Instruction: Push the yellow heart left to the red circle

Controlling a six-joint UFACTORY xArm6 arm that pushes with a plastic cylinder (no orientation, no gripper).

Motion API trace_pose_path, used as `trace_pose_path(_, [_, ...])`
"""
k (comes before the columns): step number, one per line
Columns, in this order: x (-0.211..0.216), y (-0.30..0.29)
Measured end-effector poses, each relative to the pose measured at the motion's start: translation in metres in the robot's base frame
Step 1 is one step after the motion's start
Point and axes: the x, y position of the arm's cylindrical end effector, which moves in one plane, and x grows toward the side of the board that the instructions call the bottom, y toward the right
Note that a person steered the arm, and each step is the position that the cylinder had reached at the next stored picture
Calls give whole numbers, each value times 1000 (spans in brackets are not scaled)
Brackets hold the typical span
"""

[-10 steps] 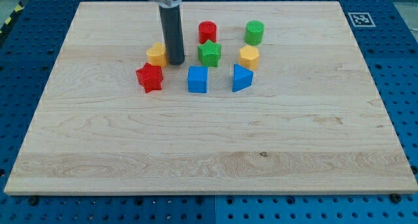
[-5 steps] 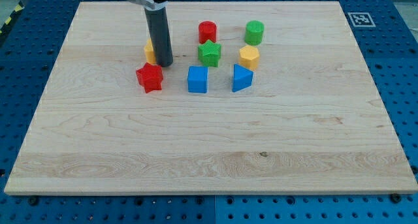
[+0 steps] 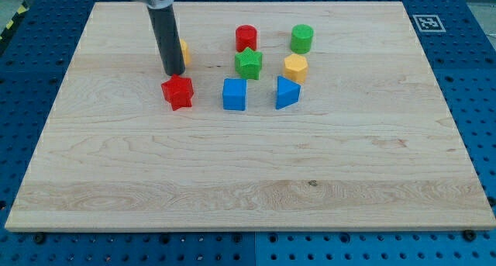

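Note:
The yellow heart (image 3: 184, 52) lies at the upper left of the block cluster, mostly hidden behind my rod; only its right edge shows. The red circle (image 3: 246, 38) stands to its right, near the view's top, with a gap between them. My tip (image 3: 173, 73) rests on the board just below and left of the yellow heart, and just above the red star (image 3: 177, 91). Whether the tip touches the heart cannot be told.
A green star (image 3: 249, 64) sits below the red circle. A green circle (image 3: 302, 38) and a yellow hexagon (image 3: 295, 67) are to the right. A blue cube (image 3: 234, 94) and a blue triangle (image 3: 287, 92) lie lower. All rest on the wooden board (image 3: 232, 181).
My rod has moved left, from the yellow heart's right side across to its left front. The yellow heart has shifted slightly towards the view's top. The other blocks have not moved.

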Motion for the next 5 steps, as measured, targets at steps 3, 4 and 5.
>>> trace_pose_path(3, [-21,-20])
trace_pose_path(4, [-30,-22])
trace_pose_path(5, [-34,-20])
